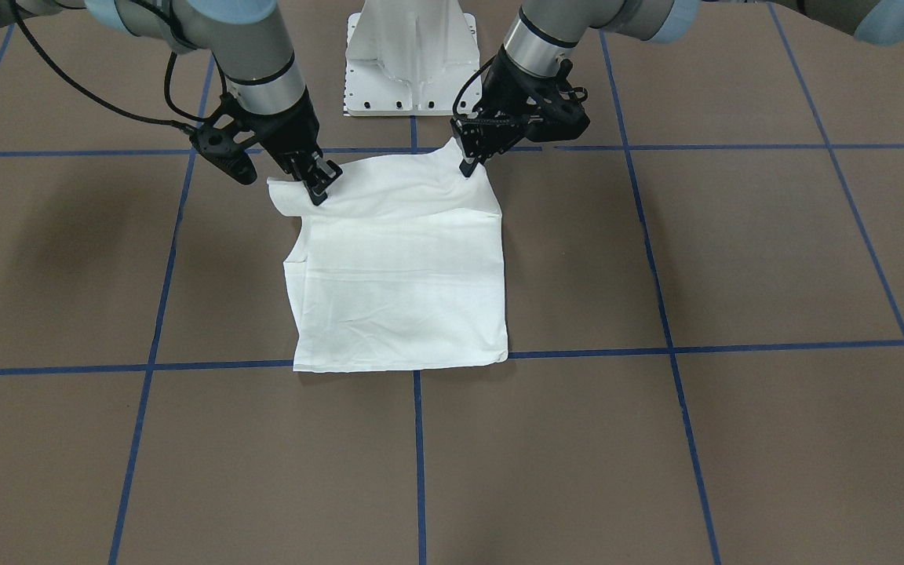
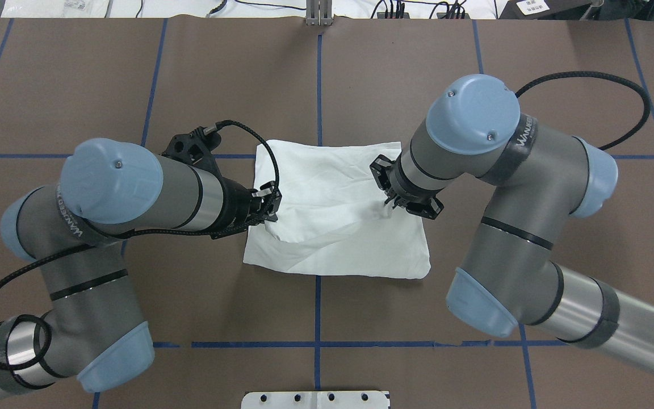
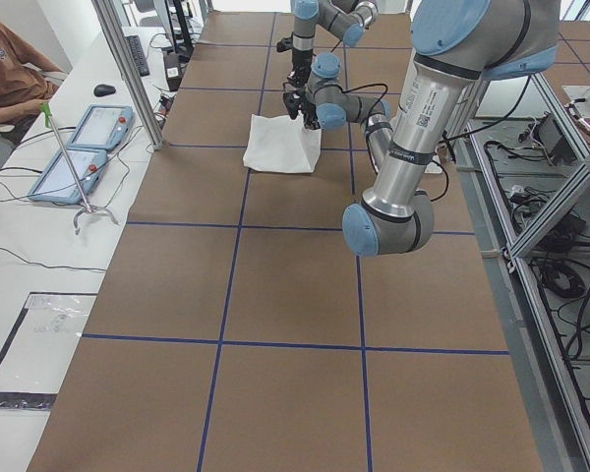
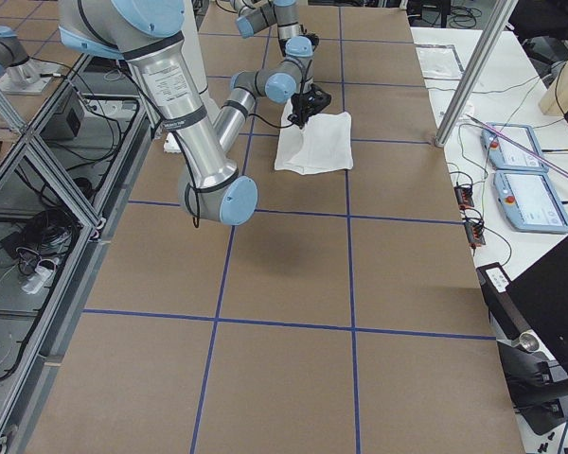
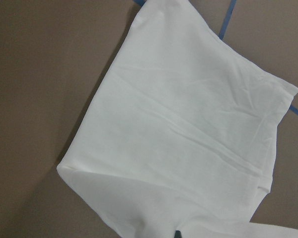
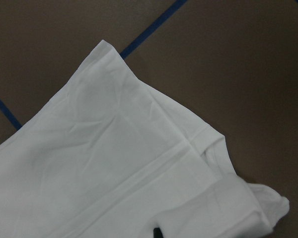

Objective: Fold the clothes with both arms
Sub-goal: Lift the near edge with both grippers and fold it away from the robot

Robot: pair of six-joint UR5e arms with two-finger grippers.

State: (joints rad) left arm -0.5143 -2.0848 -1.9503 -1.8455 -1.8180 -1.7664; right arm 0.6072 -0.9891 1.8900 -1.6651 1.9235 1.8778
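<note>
The white shirt (image 1: 405,275) lies folded into a rough square on the brown table, between the arms (image 2: 332,182). Its edge nearest the robot is raised off the surface at both corners. My left gripper (image 1: 468,166) pinches one raised corner, shut on the cloth (image 2: 269,209). My right gripper (image 1: 318,191) is shut on the other corner, where the fabric curls over (image 2: 388,201). The left wrist view shows the shirt (image 5: 188,139) spread out below, and the right wrist view shows the shirt (image 6: 114,173) with layered hems. No print or collar shows.
The white pedestal base (image 1: 411,59) stands just behind the shirt, at the robot's side. Blue tape lines (image 1: 418,463) grid the table. A side table with two teach pendants (image 3: 79,147) and a seated person (image 3: 10,69) lies beyond the far edge.
</note>
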